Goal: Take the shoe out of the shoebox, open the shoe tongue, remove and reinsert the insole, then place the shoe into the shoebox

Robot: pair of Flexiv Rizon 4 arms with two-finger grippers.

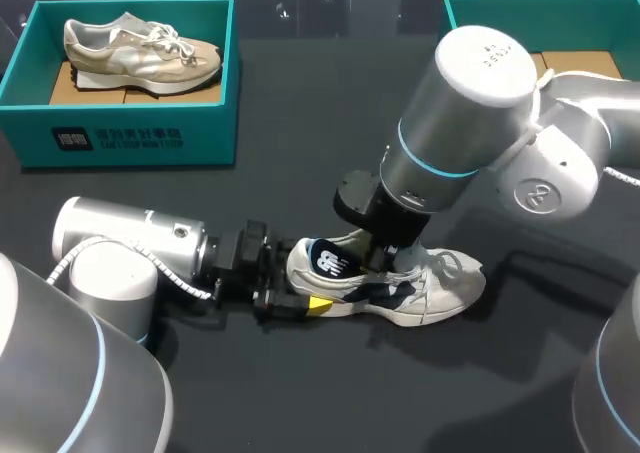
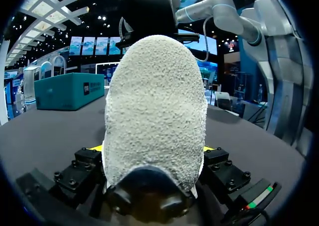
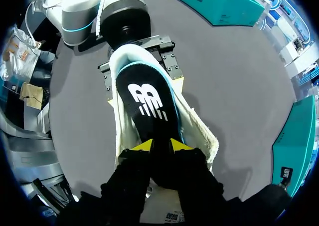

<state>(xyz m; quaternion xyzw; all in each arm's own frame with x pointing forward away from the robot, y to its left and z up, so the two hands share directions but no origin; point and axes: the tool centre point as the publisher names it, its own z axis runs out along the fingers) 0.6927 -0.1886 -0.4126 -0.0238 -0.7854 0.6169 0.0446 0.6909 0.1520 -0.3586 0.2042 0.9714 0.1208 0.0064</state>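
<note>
At 9 o'clock the shoe (image 1: 430,288) is being clamped by left pincer (image 1: 288,291), right pincer (image 3: 160,146) opening at insole; shoe may be lifted if clamp slips.

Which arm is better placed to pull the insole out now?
Right: the right gripper sits at the insole inside the shoe, while the left gripper clamps the heel, steadying it.

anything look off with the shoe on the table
The black insole is not seated: its heel end tilts up at the collar of the white shoe, which the left gripper clamps at the heel. Otherwise nothing stands out.
</note>
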